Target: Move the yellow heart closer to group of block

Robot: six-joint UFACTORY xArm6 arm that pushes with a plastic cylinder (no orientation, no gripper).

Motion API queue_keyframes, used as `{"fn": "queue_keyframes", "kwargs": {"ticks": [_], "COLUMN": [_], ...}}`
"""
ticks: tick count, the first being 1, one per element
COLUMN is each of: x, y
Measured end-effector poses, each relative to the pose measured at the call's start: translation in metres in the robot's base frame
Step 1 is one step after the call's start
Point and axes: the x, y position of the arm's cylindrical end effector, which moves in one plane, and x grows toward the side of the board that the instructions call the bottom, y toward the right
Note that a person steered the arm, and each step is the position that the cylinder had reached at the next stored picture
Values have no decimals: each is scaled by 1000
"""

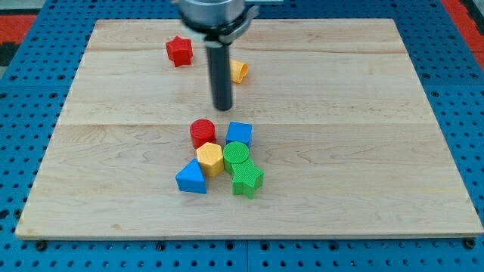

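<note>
The yellow heart [239, 71] lies near the view's top, partly hidden behind the rod. My tip [222, 107] stands just below and to the left of it, above the group. The group sits at the board's middle bottom: a red cylinder [203, 133], a blue cube [239, 134], a yellow hexagon [209, 159], a green cylinder [237, 155], a green star-like block [246, 179] and a blue triangle [192, 178]. My tip is a short way above the red cylinder and blue cube, touching neither.
A red star [179, 51] lies alone at the view's top left of the rod. The wooden board [378, 151] rests on a blue pegboard surface [23, 151].
</note>
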Motion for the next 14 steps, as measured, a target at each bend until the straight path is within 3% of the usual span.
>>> {"fn": "queue_keyframes", "kwargs": {"ticks": [1, 2, 3, 4, 5, 6, 8, 9, 10, 12, 13, 14], "x": [-50, -102, -110, -40, -37, -73, -139, -125, -71, -78, -61, -5], "y": [69, 87, 45, 7, -7, 2, -45, -82, -68, -13, 27, 53]}}
